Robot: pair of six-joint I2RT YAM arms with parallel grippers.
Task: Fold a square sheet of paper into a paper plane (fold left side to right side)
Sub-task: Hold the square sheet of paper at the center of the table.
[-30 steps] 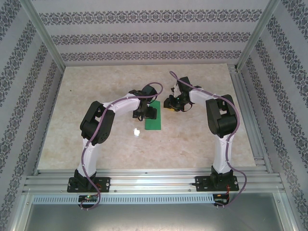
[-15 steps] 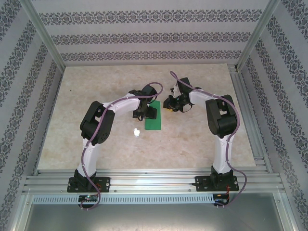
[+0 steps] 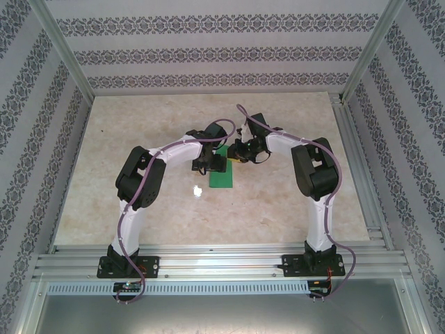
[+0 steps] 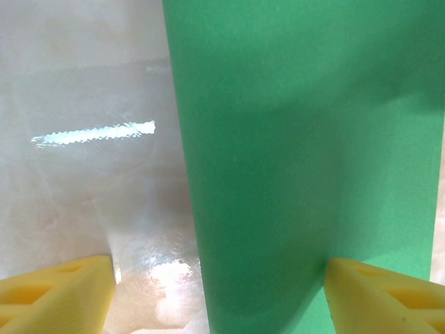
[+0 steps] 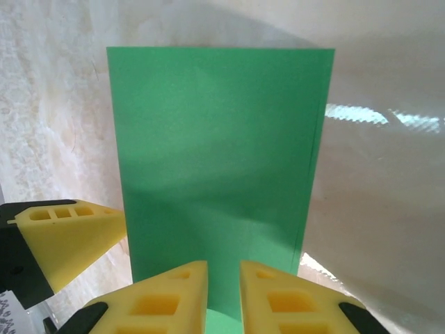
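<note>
1. Since a second ago, the right claw [image 3: 237, 149] has come leftward to the far end of the paper, and its fingers have drawn in. The left arm and the paper lie as they did.
2. Nearest on the work surface lies the square sheet of paper [image 3: 222, 178], now a narrow upright strip at the middle of the desk [image 3: 292, 202]. In the right wrist view two layers show along one long edge [image 5: 314, 160], so I judge the left-to-right fold is already made.
3. Over the strip's middle hangs the left claw [image 4: 222, 299], released. Its fingers stand wide apart, one above the bare desk and one above the green paper.
4. At the far end of the strip is the right claw [image 5: 224, 299], almost clenched, with a thin slit between its fingers. It grasps nothing that I can see; whether it presses the paper I cannot tell.
5. What remains, in my judgement, is most of the task, because no nose and no wings are folded yet.
6. As for the surface, the desk is smooth, pale and marble-like, with a bright glare spot [image 3: 198, 193].
7. An aluminium rail [image 3: 222, 259] carries both arm bases at the near edge. Walls [image 3: 222, 56] with ornamental stripes close the far side and both flanks.
</note>
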